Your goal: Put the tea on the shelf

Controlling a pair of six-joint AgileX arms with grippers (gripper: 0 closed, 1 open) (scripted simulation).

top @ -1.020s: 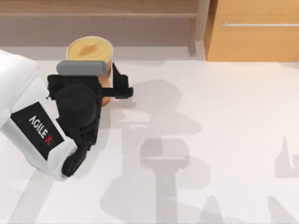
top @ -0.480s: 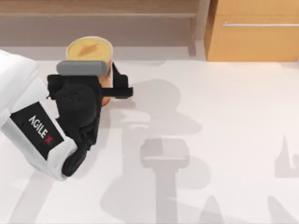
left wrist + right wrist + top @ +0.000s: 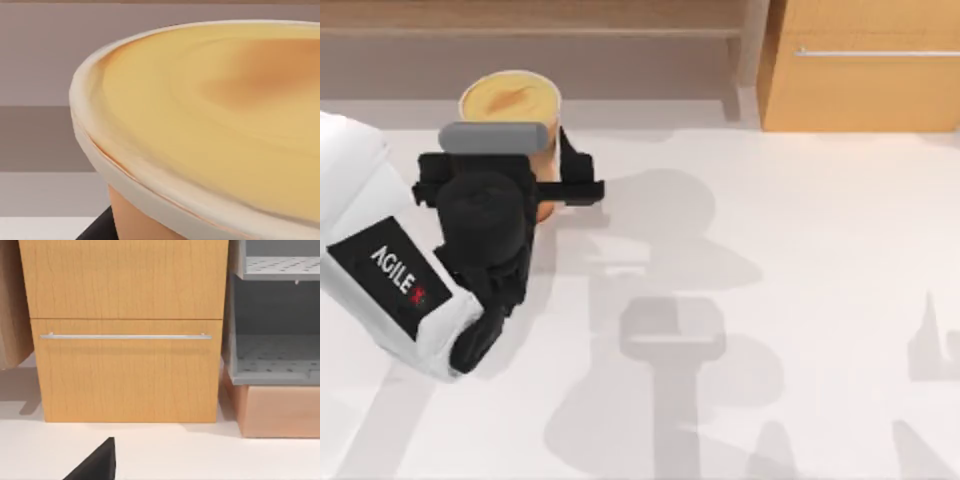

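Near the table's far left edge, my left arm reaches in from the left side, its black wrist bent toward the shelf (image 3: pixel 550 30), and the left gripper (image 3: pixel 545 185) has its 2 fingers closed around the tea (image 3: pixel 510 100), below the cup's rim. The tea stands upright just in front of the shelf's grey-brown recess, its pale yellow lid (image 3: pixel 225 115) with the orange blotch facing up. To the right, an orange-tan cabinet (image 3: pixel 865 90) with a silver handle (image 3: pixel 125 336) stands well apart. Grey racks (image 3: pixel 275 340) sit beside it. The white table (image 3: pixel 770 300) carries soft arm shadows.
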